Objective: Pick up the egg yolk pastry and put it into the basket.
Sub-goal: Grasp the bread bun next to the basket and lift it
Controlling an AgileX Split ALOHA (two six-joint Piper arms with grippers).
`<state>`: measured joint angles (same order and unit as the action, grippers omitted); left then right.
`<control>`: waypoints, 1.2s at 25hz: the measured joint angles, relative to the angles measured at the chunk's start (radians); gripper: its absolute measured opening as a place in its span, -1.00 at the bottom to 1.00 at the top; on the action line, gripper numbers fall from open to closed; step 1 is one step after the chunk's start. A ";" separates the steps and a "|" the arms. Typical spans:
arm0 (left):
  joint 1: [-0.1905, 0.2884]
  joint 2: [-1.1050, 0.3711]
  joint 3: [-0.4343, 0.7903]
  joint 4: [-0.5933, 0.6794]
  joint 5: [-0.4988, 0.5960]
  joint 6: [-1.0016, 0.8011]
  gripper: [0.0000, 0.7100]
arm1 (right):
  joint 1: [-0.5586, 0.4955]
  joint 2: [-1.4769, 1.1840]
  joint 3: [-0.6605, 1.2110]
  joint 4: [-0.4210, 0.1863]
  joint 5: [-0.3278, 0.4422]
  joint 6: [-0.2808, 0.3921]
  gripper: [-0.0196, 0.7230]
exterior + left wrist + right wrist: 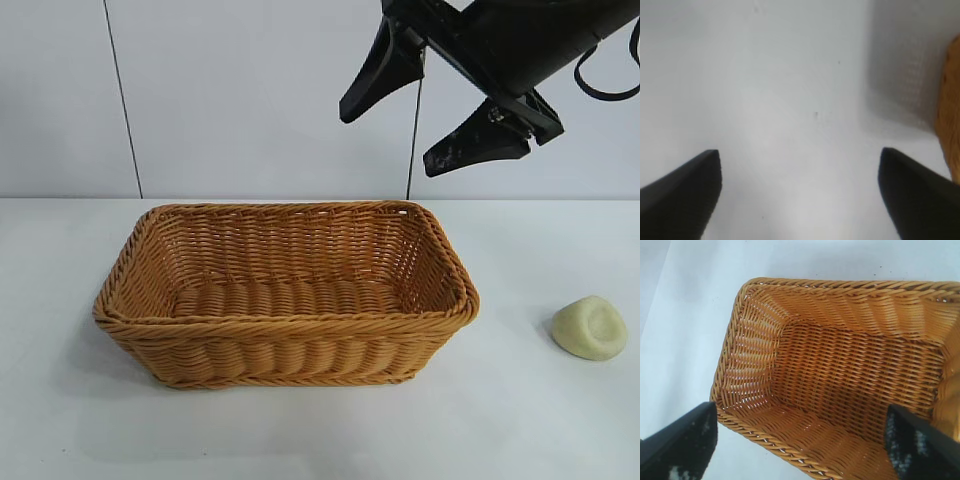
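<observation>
The basket [285, 295], orange-brown woven wicker with flared sides and a braided rim, sits mid-worktop [60, 400], its ribbed floor bare. Over pale worktop beside the basket's edge, the left gripper [800, 192] hangs with its dark fingers spread wide, holding nothing; the exterior view does not show it. At about one o'clock above the basket, the right gripper [425, 110] hovers, fingers released and empty, its arm cut off by the frame. The egg yolk pastry [590, 327], a smooth matte cream dome with a dimple, lies at the basket's three o'clock, well apart, open worktop around it.
</observation>
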<state>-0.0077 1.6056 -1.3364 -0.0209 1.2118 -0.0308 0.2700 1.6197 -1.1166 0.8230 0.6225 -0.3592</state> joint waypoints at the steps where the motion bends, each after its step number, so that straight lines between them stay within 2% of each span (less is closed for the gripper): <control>1: 0.000 -0.058 0.053 0.000 0.000 0.005 0.86 | 0.000 0.000 0.000 0.000 0.000 0.000 0.73; 10: 0.000 -0.586 0.459 0.000 -0.001 0.008 0.86 | 0.000 0.000 0.000 0.000 0.001 0.000 0.73; 16: 0.000 -0.923 0.694 0.000 -0.107 0.008 0.86 | 0.000 0.000 0.000 0.000 0.001 0.000 0.73; 20: 0.000 -1.120 0.815 0.000 -0.129 0.008 0.86 | 0.000 0.000 0.000 0.000 0.001 0.000 0.73; 25: 0.000 -1.287 0.841 -0.009 -0.138 0.008 0.86 | 0.000 0.000 0.000 0.000 0.001 0.000 0.73; 30: 0.000 -1.354 0.842 -0.010 -0.143 0.008 0.86 | 0.000 0.000 0.000 0.000 0.002 0.000 0.73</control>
<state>-0.0077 0.2519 -0.4944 -0.0306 1.0688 -0.0223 0.2700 1.6197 -1.1166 0.8230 0.6244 -0.3592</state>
